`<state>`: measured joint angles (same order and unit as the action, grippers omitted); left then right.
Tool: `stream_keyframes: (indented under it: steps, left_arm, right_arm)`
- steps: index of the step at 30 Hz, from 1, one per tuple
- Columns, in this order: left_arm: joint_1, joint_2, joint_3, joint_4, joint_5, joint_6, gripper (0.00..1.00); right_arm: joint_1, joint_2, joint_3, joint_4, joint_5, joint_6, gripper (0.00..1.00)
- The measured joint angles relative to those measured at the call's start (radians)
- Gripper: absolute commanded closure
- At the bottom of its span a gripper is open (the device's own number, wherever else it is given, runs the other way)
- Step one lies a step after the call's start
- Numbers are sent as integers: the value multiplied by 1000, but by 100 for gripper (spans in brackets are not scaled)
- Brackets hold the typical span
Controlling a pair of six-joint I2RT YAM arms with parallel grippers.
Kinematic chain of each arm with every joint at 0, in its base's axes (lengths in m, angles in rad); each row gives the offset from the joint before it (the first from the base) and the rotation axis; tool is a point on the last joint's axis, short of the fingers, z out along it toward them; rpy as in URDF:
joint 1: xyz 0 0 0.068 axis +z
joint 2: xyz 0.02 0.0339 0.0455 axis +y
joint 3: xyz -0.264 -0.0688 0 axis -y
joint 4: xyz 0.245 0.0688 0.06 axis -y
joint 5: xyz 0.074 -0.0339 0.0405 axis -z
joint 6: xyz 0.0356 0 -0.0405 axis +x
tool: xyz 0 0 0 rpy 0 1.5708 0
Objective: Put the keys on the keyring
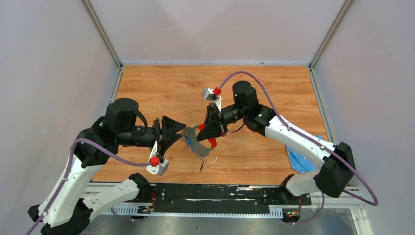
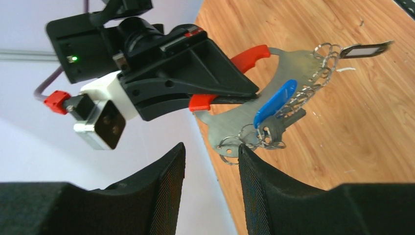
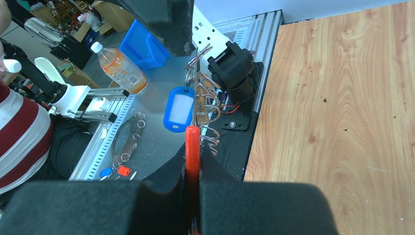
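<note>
Mid-frame above the wooden surface (image 1: pixel 274 93), the right gripper (image 3: pixel 192 161) pinches the keyring (image 2: pixel 230 120) by its red handle, jaws pressed on it. The left gripper (image 2: pixel 210 156) holds its jaws spread beside an end ring. The hanging blue-tagged key (image 3: pixel 179 108) bears a blank white label.

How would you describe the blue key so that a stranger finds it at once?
Above the middle of the wooden table, the right gripper pinches the red handle of a metal keyring. The blue key hangs at its row of small rings. It alone has a blue oval head with a white window; the other key has a black head.
</note>
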<state>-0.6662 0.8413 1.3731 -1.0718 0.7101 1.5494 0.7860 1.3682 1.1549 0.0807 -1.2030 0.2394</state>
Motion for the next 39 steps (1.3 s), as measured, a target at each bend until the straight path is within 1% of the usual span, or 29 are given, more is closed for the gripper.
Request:
stream_keyframes:
  steps: [5,8,15,20,30,33,37,39]
  left_arm:
    - [-34,16,1,-41,-56,41,51]
    - [-52,19,2,-53,-87,56,52]
    - [-85,35,14,-72,-170,98,54]
    - [-100,71,69,-93,-212,90,55]
    - [-128,79,80,-106,-264,93,58]
    - [-129,82,80,-116,-273,98,60]
    - [-132,80,80,-124,-288,95,66]
    - [-134,80,80,-132,-298,82,66]
  right_arm:
    - [0,0,0,11,-1,6,100]
    - [0,0,-3,63,-1,25,100]
    - [0,-2,-129,369,32,133,100]
    - [0,-3,-158,497,62,161,100]
    - [11,-14,-179,525,98,141,100]
    - [16,-14,-186,525,109,130,100]
    - [23,-14,-190,517,125,108,100]
    - [31,-18,-190,491,142,80,100]
